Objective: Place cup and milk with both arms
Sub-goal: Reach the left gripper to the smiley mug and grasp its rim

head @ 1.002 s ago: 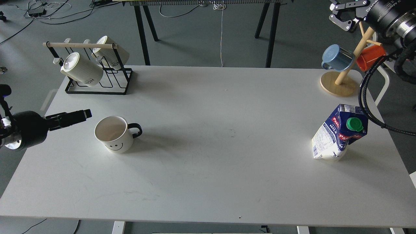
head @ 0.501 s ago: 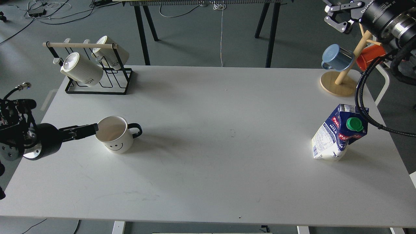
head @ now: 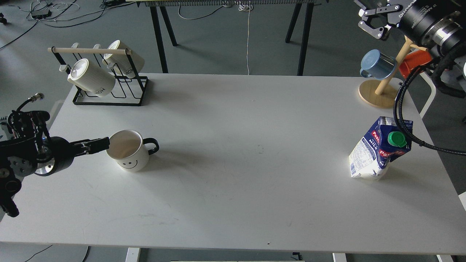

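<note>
A white cup (head: 128, 150) with a smiley face and a black handle stands upright on the left of the white table (head: 233, 182). My left gripper (head: 99, 144) reaches in from the left, its tip at the cup's left rim; its two fingers cannot be told apart. A blue and white milk carton (head: 379, 148) with a green cap stands on the right side. My right gripper (head: 369, 20) hangs high above the table's far right corner, well away from the carton, with its fingers spread and empty.
A black wire rack (head: 109, 87) with two white mugs stands at the back left. A wooden mug tree (head: 382, 87) holds a blue cup (head: 376, 65) and an orange cup (head: 415, 62) at the back right. A black cable (head: 400, 109) hangs beside the carton.
My left gripper dropped lower and moved right until its tip reached the cup's left rim. My right gripper drifted a little left and down. Cup and carton have not moved.
</note>
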Controlling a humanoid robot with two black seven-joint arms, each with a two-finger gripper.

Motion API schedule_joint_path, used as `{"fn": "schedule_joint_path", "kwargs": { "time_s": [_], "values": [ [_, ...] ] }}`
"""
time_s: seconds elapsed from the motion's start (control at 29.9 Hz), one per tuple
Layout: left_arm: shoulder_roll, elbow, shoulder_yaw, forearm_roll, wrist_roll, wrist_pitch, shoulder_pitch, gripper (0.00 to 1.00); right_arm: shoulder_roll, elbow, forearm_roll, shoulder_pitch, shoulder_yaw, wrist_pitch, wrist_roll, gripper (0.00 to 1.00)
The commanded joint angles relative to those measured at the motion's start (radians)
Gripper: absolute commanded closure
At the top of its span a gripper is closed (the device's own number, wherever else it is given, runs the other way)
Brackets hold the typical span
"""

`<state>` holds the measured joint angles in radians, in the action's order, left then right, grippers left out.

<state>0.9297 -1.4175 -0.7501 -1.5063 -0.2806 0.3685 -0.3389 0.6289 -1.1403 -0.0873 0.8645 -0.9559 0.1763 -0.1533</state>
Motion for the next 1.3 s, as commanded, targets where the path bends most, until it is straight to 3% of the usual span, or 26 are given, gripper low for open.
{"fn": "schedule_joint_path", "kwargs": {
  "time_s": [0.0,0.43,0.63,0.73,0.8,0.83,0.93,1.27],
  "values": [
    [-0.040,0.054,0.000,-0.049,0.000,0.000,0.000,0.01,0.000,0.001,0.000,0.002,0.003,0.000,0.000,0.02],
    [-0.065,0.064,0.000,-0.072,0.001,0.026,0.000,0.05,-0.005,0.001,0.000,0.002,0.008,0.000,0.001,0.02],
    [-0.063,0.060,0.000,-0.072,0.005,0.043,-0.002,0.54,-0.015,0.001,0.000,0.004,0.009,0.000,0.001,0.02],
    [-0.063,0.054,0.000,-0.074,0.004,0.069,-0.009,0.68,-0.017,0.001,0.000,0.004,0.009,0.000,0.001,0.02],
    [-0.065,0.049,-0.002,-0.075,0.006,0.079,-0.015,0.88,-0.017,0.001,0.000,0.004,0.009,0.000,0.001,0.02],
    [-0.065,0.049,-0.002,-0.075,0.006,0.081,-0.017,0.94,-0.017,0.001,0.000,0.004,0.009,0.000,0.001,0.02],
    [-0.063,0.031,-0.002,-0.074,0.005,0.086,-0.023,0.99,-0.017,0.001,0.000,0.004,0.009,0.000,0.001,0.02],
    [0.017,-0.092,-0.011,-0.075,0.001,0.087,-0.031,1.00,-0.017,0.004,0.000,0.005,0.008,0.000,0.001,0.02]
  ]
}}
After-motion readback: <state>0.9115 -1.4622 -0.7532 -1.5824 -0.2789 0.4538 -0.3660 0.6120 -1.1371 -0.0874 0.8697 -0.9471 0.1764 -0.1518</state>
